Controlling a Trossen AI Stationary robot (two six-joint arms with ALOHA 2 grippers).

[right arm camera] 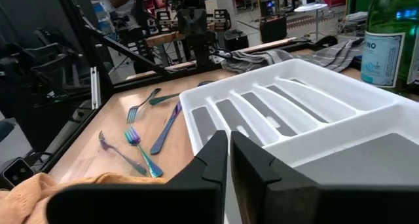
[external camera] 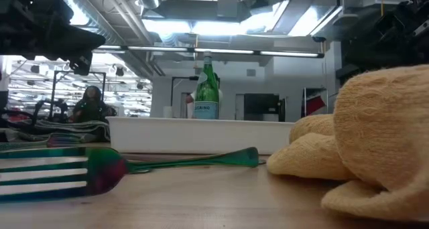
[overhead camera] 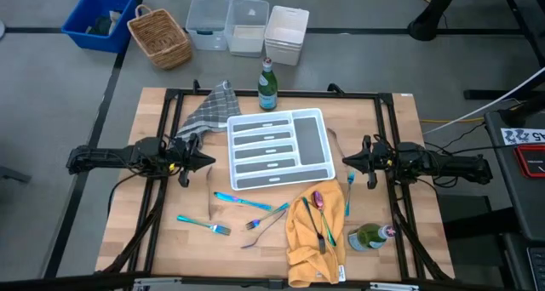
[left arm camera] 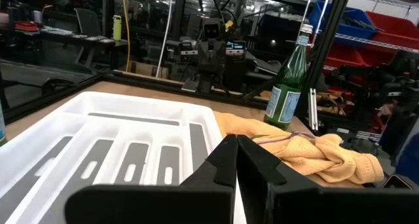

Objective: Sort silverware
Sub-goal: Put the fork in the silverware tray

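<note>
Silverware [overhead camera: 255, 213] lies scattered on the front half of the wooden bench [overhead camera: 153, 240], forward of the tray [overhead camera: 278, 148]: slim, glossy pieces in bright blue and teal, some with a purplish iridescent sheen. A blue knife [overhead camera: 241, 201] lies flat near the tray's front edge, a teal fork [overhead camera: 204, 224] sits further left, and two darker forks [overhead camera: 266, 219] cross near the cloth. A purplish spoon [overhead camera: 317, 199] and more slender pieces rest on top of the crumpled, nubbly yellow cloth [overhead camera: 313, 240], and a blue fork [overhead camera: 348, 191] lies just beside its right edge. In the low view a fork's flat tines [external camera: 47, 175] shimmer green and purple.

The tray is smooth white plastic, rectangular with rounded corners, divided into long narrow slots with grey liners and one wide slot. A grey checked cloth [overhead camera: 209, 111] lies bunched at its back left corner. A green glass bottle [overhead camera: 267, 87] stands behind the tray; another [overhead camera: 368, 236] stands upright near the yellow cloth.

Left fingers [overhead camera: 207, 160] are pressed fully together, empty, just left of the tray. Right fingers [overhead camera: 344, 160] are nearly closed, holding nothing, just right of it.
</note>
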